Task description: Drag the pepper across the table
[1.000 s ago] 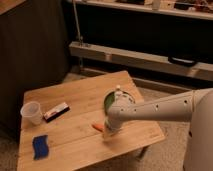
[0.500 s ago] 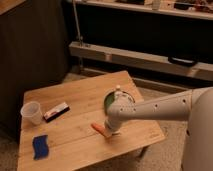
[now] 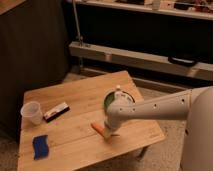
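The pepper is a small orange tapered vegetable lying on the light-wood table, near the middle front. My gripper is at the end of the white arm that reaches in from the right. It is down at the table right at the pepper's right end, touching or covering it. The arm's wrist hides part of the green bowl behind it.
A clear plastic cup stands at the table's left edge. A dark bar with a white label lies beside it. A blue sponge lies at the front left. A shelf rail and dark cabinet stand behind the table.
The pepper and my gripper are still in the same place. The other items have not moved.
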You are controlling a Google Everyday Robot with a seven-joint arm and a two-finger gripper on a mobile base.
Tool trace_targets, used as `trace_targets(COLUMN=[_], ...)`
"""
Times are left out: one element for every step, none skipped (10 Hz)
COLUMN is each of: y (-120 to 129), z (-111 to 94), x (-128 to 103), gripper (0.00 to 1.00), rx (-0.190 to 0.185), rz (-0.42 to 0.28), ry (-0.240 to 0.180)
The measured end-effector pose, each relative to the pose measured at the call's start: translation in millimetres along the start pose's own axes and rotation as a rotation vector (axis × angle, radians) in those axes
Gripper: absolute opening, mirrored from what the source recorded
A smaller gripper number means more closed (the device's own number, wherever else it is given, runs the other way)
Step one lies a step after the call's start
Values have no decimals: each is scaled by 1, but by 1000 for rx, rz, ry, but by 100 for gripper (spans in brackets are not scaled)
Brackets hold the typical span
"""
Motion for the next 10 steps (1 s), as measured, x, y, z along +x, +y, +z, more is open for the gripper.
trace_targets(y=[2, 6, 11, 11, 11, 12, 14, 13, 12, 14], z=[0, 1, 3, 4, 5, 7, 8, 8, 9, 9], x=[-5, -18, -32, -37, -39, -46, -52, -54, -58, -64], gripper=[3, 3, 3, 3, 3, 3, 3, 3, 3, 3], rx=[-2, -5, -9, -8, -7, -7, -7, -7, -3, -4], rz=[-5, -18, -30, -35, -37, -45, -52, -52, -55, -60], ry=[-3, -8, -11, -11, -6, -5, -7, -6, -9, -12])
